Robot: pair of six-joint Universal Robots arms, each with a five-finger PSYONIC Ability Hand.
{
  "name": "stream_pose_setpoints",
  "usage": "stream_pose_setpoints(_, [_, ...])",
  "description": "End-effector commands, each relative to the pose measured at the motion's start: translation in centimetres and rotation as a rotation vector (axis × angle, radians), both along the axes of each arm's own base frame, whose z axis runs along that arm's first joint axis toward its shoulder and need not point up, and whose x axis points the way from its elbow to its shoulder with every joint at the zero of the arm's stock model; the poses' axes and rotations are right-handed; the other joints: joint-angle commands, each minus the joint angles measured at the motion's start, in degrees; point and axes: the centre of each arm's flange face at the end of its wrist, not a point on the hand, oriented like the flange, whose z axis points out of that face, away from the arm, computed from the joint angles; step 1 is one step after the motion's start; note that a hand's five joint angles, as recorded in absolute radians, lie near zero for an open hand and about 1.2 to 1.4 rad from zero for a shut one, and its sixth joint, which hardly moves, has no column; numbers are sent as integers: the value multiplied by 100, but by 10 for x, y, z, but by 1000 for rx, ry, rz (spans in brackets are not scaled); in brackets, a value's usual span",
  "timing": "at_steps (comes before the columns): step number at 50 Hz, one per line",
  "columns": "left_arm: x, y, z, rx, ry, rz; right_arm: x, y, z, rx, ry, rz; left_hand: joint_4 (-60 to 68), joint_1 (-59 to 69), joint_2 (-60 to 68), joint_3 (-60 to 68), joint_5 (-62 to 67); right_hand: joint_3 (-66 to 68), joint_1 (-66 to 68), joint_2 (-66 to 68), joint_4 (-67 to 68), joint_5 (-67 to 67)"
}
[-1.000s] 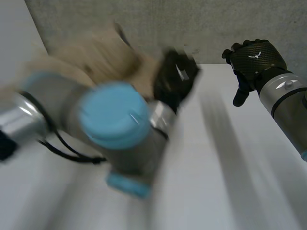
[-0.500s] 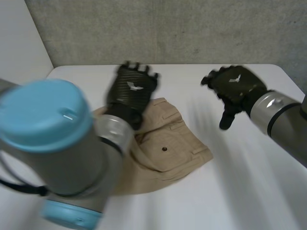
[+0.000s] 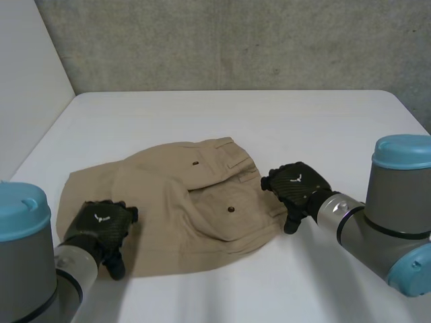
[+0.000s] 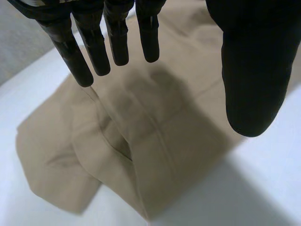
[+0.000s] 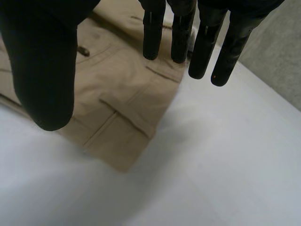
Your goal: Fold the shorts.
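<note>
Tan shorts [image 3: 182, 208] lie rumpled on the white table [image 3: 269, 121], partly folded over themselves, with two buttoned back pockets facing up. My left hand [image 3: 101, 229] hovers over the near left part of the shorts [image 4: 136, 141], fingers [image 4: 94, 47] straight and apart from the thumb, holding nothing. My right hand [image 3: 296, 188] sits at the right edge of the shorts, by the waistband end. Its fingers [image 5: 202, 42] are straight above that edge of the shorts [image 5: 117, 103], and nothing is between them and the thumb.
A grey concrete wall [image 3: 236, 40] runs behind the table. A pale panel [image 3: 27, 87] stands at the far left. Bare tabletop lies beyond the shorts and to the right of them [image 5: 225, 160].
My left arm swung back from the far side to the near left of the shorts, which now lie spread on the table. My right hand came down to their right edge.
</note>
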Motion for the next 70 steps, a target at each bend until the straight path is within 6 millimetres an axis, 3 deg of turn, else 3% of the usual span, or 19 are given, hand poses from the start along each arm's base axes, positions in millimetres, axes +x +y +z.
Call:
stream_pose_setpoints(1, [3,3,-6,26,-12,-11,3,-4,-12,5,2,6,183,127,142,140,195,532,863,563,482,568])
stream_pose_setpoints(12, [13,-8,-11,12,-140,-42,4,-6,-24,25,11,6,167,110,125,123,178,1708,2039,1738,1658,1744])
stream_pose_setpoints(22, [14,-14,-17,-6,-148,-43,5,-9,-25,17,3,7,217,161,175,173,228,5688,6019,5719,5639,5724])
stream_pose_setpoints(32, [7,-30,-21,-63,-126,-40,4,-6,-8,-16,-17,8,486,430,444,443,497,5690,6021,5721,5641,5726])
stream_pose_setpoints(41, [-1,-37,-40,-12,-148,-62,-2,1,12,-46,-37,-6,604,548,562,560,615,5690,6021,5721,5641,5726])
stream_pose_setpoints(45, [-4,-42,-43,-8,-150,-64,-3,3,14,-50,-36,-10,1310,1254,1269,1267,1322,5690,6021,5721,5641,5726])
stream_pose_setpoints(49, [-9,-44,-47,-5,-154,-76,-4,3,18,-57,-41,-15,3609,3553,3568,3566,3621,5690,6021,5721,5641,5726])
stream_pose_setpoints(51, [-10,-46,-46,-17,-152,-77,-6,4,25,-75,-51,-23,5693,5637,5651,5649,5704,5690,6021,5721,5641,5726])
stream_pose_setpoints(53, [-11,-48,-42,-34,-146,-74,-6,5,32,-95,-55,-26,5917,5861,5875,5874,5928,5690,6021,5721,5641,5726])
stream_pose_setpoints(57, [-15,-50,-26,-89,-126,-76,-8,7,45,-120,-64,-31,5917,5861,5875,5874,5928,5690,6021,5721,5641,5726])
stream_pose_setpoints(59, [-24,-42,18,-222,-61,-99,-9,8,49,-123,-65,-31,5917,5861,5875,5874,5928,5690,6021,5721,5641,5726])
stream_pose_setpoints(62, [-26,-35,56,-335,0,-106,-13,17,79,-148,-77,-33,5917,5861,5875,5874,5928,5690,6021,5721,5641,5726])
stream_pose_setpoints(63, [-24,-31,79,-407,33,-104,-14,19,88,-158,-83,-33,5917,5861,5875,5874,5928,5690,6021,5721,5641,5726])
stream_pose_setpoints(64, [-24,-31,79,-407,33,-104,-14,19,88,-158,-83,-33,5917,5861,5875,5874,5928,5690,6021,5721,5641,5726])
stream_pose_setpoints(65, [-23,-27,93,-449,55,-103,-17,26,114,-193,-97,-35,5917,5861,5875,5874,5928,5690,6021,5721,5641,5726])
stream_pose_setpoints(66, [-19,-21,123,-536,98,-93,-17,26,115,-193,-98,-35,5917,5861,5875,5874,5928,5690,6021,5721,5641,5726])
stream_pose_setpoints(67, [-16,-16,138,-579,120,-89,-18,29,125,-209,-104,-36,5917,5861,5875,5874,5928,5690,6021,5721,5641,5726])
stream_pose_setpoints(68, [-11,-6,165,-652,156,-85,-24,37,158,-270,-128,-44,5917,5861,5875,5874,5928,5690,6021,5721,5641,5726])
stream_pose_setpoints(70, [-1,10,203,-748,206,-73,-29,43,183,-326,-150,-58,5917,5861,5875,5874,5928,5690,6021,5721,5641,5726])
